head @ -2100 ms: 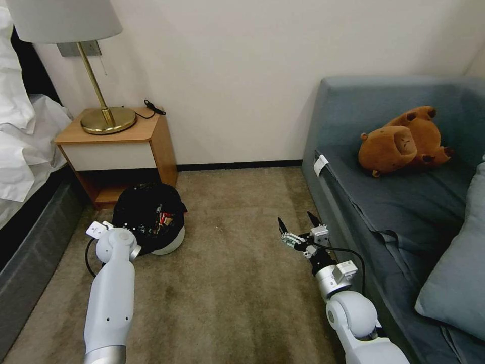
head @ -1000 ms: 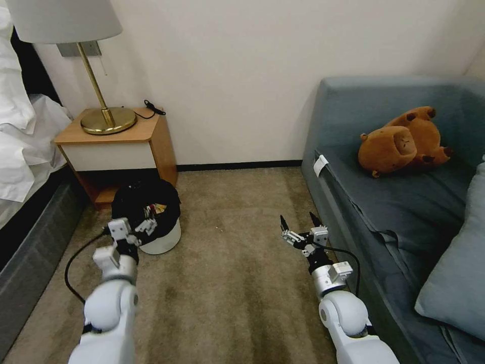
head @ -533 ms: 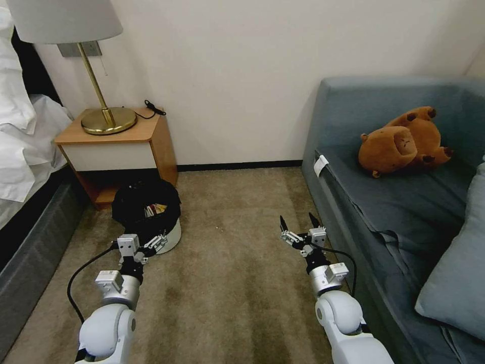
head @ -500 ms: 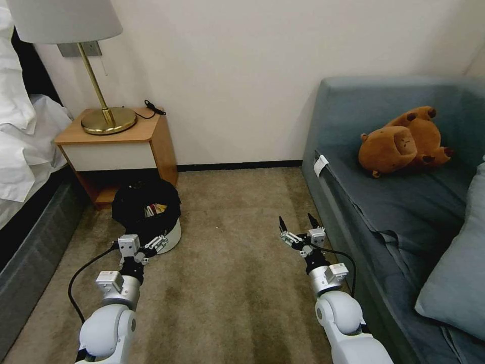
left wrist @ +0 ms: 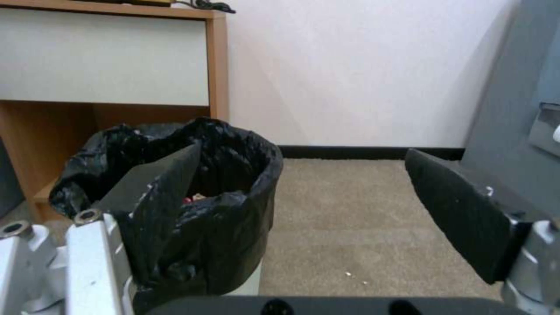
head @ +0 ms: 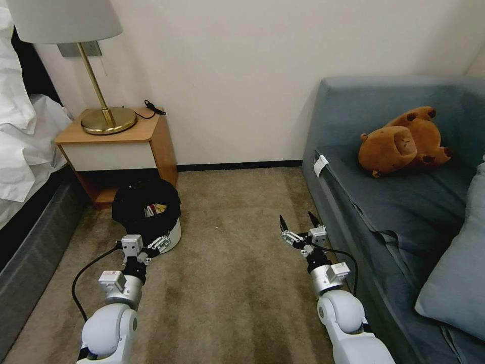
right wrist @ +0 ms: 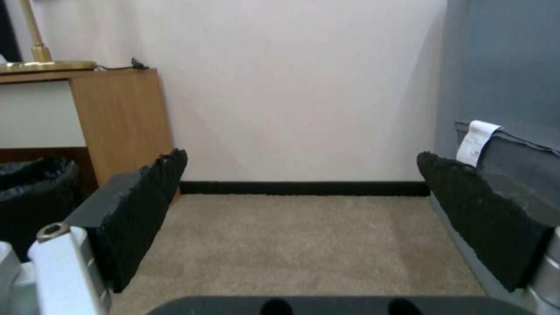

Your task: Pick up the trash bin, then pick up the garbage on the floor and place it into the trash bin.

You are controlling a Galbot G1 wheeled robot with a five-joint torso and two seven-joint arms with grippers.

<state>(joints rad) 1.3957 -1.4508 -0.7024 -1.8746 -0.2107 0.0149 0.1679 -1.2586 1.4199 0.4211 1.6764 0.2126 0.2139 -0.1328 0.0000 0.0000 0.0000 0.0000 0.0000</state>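
Trash bin (head: 151,215) before nightstand (head: 118,146) (lamp (head: 96,76) atop); sofa (head: 404,202) opposite.

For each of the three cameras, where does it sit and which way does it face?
Head view: high on the robot, facing forward and down at carpet, bin and sofa; both arms, left gripper, right gripper.
Left wrist view: low, facing the bin; its open fingers.
Right wrist view: low, facing the wall; its open fingers.
Shared: bin, nightstand.

a bedroom: bed (head: 20,151), nightstand (head: 116,146) with lamp (head: 76,55), sofa (head: 404,202), carpet (head: 237,263).
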